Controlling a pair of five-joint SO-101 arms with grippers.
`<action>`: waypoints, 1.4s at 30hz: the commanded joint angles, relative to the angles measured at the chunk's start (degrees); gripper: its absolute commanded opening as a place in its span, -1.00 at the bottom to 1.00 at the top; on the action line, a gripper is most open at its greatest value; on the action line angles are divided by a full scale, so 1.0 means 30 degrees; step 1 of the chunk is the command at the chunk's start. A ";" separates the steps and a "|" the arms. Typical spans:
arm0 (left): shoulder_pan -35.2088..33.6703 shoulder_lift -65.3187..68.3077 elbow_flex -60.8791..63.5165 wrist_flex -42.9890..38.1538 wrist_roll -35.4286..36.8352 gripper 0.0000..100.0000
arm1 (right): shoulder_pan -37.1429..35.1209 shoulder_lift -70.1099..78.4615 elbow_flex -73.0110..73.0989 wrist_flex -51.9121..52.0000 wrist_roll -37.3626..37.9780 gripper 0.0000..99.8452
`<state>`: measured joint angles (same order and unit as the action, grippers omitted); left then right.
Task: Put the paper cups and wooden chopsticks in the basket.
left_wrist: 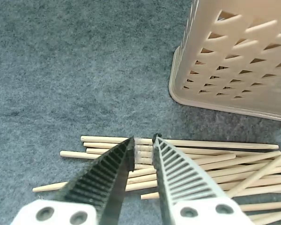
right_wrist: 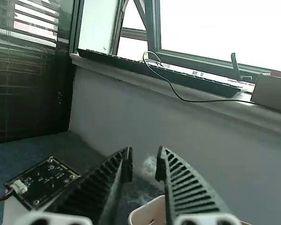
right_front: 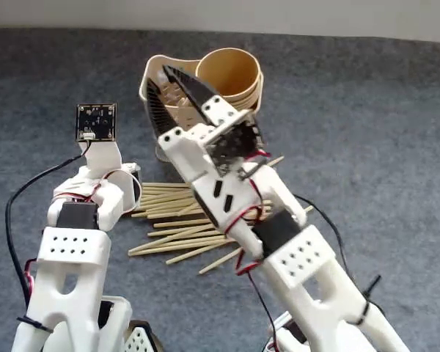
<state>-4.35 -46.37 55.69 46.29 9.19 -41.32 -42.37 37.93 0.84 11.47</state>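
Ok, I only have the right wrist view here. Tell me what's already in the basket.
Observer: A stack of paper cups stands inside the basket.
Operator: Now locate the chopsticks.
Observer: The wooden chopsticks lie in a loose pile on the carpet, just in front of the basket.
Operator: Report the left end effector.
Observer: The left end effector hangs mostly closed right above that pile, holding nothing.
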 commanded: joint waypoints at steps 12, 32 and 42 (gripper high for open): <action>-0.0103 -0.0513 -0.0220 -0.0322 0.0029 -0.84 | 0.6198 -0.4996 -0.0308 1.2469 -0.4425 -0.80; -0.0132 -0.0513 -0.0190 -0.0586 0.0029 -0.84 | 1.0066 0.0220 0.0044 1.7744 -1.0081 -0.80; -0.0132 -0.0513 -0.0190 -0.0586 0.0029 -0.84 | 1.0066 0.6784 -0.2623 1.7773 -1.1839 -0.80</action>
<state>-4.35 -46.37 55.69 45.58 9.19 -11.78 -26.55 35.56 54.02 -22.37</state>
